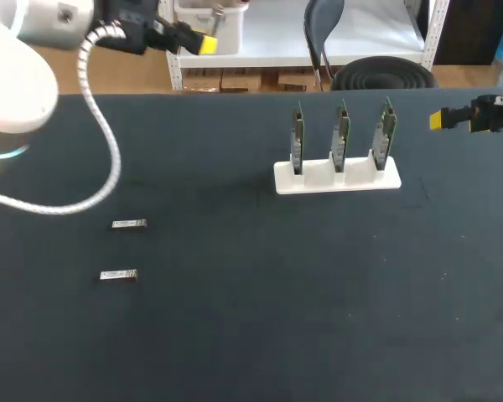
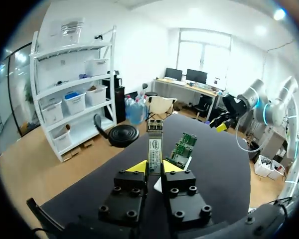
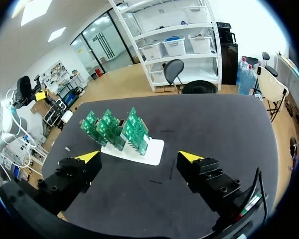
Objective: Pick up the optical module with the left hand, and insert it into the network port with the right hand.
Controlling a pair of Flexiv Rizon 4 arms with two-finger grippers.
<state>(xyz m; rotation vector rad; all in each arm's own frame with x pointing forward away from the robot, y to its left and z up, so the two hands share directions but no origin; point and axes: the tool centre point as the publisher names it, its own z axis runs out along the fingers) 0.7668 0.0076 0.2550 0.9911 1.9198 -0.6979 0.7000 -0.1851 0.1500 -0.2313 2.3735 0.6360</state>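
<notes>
My left gripper is shut on a silver optical module, which sticks out forward between the yellow tips. In the head view this gripper is raised over the table's far left edge, and the held module is discernible there. Two more modules lie flat on the left of the table. Three green network boards stand upright in a white holder at the middle right. My right gripper is open and empty, short of the boards; in the head view it hovers at the right edge.
The black tabletop is bare in front of the holder. The white holder lies just ahead of my right gripper, and a loose module lies far left of the boards. My left arm's white cable hangs over the table's left.
</notes>
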